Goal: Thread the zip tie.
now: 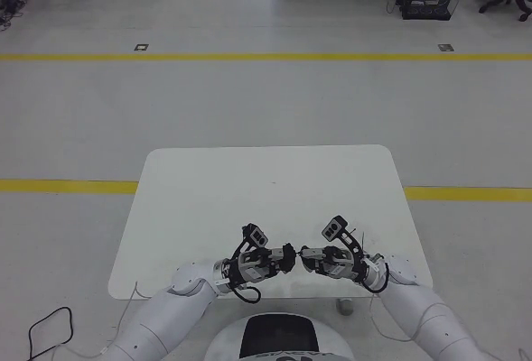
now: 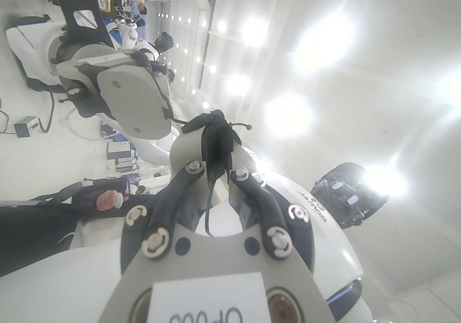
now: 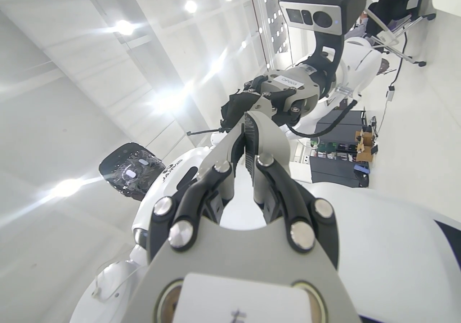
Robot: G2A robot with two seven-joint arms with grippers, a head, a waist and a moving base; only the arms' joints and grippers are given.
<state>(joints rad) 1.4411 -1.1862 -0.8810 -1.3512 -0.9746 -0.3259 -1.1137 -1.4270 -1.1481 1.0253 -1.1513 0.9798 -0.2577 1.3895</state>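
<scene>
Top view: at the surface's [image 1: 266, 180] near edge, left hand [image 1: 287, 256] pinches a black zip tie [image 3: 205, 131]; right hand [image 1: 307, 260] is pressed together.

I've got both arms folded in, elbows out wide, forearms angled toward each other. L arm [image 1: 191, 282] comes in from my left, R arm [image 1: 408, 287] from my right, wrists approx. level. L gripper [image 1: 284, 259] and R gripper [image 1: 305, 261] face each other tip to tip, v. close; can't tell if touching. L fingers [image 2: 184, 149] drawn together at the tips. R fingers [image 3: 261, 139] pressed pad to pad.
</scene>
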